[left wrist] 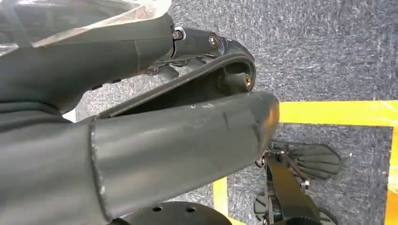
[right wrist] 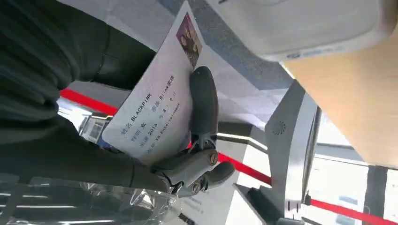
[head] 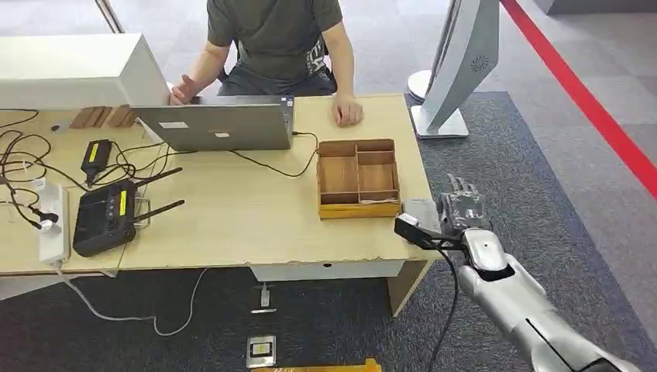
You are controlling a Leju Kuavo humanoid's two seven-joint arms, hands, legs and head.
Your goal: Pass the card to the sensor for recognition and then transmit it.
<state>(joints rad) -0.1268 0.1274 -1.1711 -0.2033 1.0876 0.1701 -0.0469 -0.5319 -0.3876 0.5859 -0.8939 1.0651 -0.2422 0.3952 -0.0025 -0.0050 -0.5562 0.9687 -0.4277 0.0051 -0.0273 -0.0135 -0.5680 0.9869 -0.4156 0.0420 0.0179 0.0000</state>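
Observation:
The card (right wrist: 155, 108) is white with printed text and a small photo. My right hand (right wrist: 187, 154) pinches it between the thumb and a dark finger (right wrist: 203, 101). In the head view my right hand (head: 462, 205) hovers just off the table's right edge, beside the small grey sensor box (head: 422, 211) on the table corner. The right wrist view shows the sensor (right wrist: 305, 23) as a pale rounded box close past the card, apart from it. My left hand (left wrist: 178, 117) hangs over the carpet, its fingers apart with nothing in them.
A wooden compartment tray (head: 358, 178) stands just left of the sensor. A person sits behind the wooden table (head: 232, 225) at a laptop (head: 217, 124). A router (head: 104, 217) and cables lie on the left. A white kiosk stand (head: 457, 70) rises at the back right.

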